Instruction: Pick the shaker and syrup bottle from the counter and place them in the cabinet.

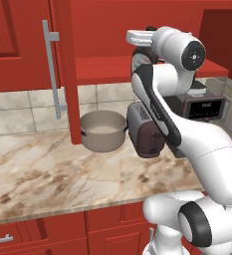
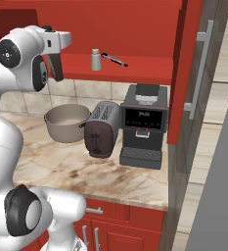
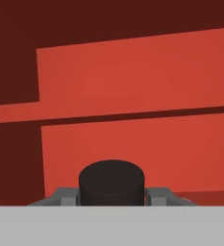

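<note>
My gripper is raised in front of the open red cabinet, above the counter. It is shut on the dark syrup bottle, which hangs beneath the hand. In the hand view the bottle's dark cap sits between the grey fingers, facing the red cabinet interior. The pale grey shaker stands upright on the cabinet shelf, right of the gripper.
A thin dark rod lies on the shelf beside the shaker. Below on the counter stand a grey pot, a toaster and a coffee machine. Open cabinet doors with silver bar handles flank the opening.
</note>
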### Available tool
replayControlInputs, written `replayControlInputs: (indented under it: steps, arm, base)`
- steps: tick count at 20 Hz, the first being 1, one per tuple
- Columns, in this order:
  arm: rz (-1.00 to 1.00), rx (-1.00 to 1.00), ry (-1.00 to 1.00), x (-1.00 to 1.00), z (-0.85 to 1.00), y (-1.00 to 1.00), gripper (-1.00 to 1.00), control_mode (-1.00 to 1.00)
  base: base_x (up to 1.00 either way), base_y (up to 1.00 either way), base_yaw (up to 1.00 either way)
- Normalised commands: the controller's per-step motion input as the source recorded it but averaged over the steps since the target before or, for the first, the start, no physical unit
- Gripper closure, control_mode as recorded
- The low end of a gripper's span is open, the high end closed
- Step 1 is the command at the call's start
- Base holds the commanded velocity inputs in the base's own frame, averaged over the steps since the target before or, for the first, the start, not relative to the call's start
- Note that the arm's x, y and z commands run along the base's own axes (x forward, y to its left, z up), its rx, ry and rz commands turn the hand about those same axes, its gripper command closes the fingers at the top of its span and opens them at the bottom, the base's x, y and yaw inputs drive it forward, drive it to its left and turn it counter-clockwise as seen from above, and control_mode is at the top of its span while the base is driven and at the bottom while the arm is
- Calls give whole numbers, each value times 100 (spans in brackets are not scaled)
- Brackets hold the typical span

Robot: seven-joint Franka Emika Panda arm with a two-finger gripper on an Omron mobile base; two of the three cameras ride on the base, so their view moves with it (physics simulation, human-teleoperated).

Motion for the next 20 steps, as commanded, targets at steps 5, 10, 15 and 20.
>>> replayControlInputs:
  steps: [5, 10, 15, 20]
  arm:
    - [0, 0, 0, 16, 0, 0, 100, -100]
    - [0, 0, 0, 17, 0, 0, 100, -100]
    - [-1, 0, 0, 17, 0, 1, 100, -100]
    - [-1, 0, 1, 17, 0, 1, 100, -100]
  base:
    - [0, 0, 0]
    - [0, 0, 0]
    - [0, 0, 0]
    - [0, 0, 0]
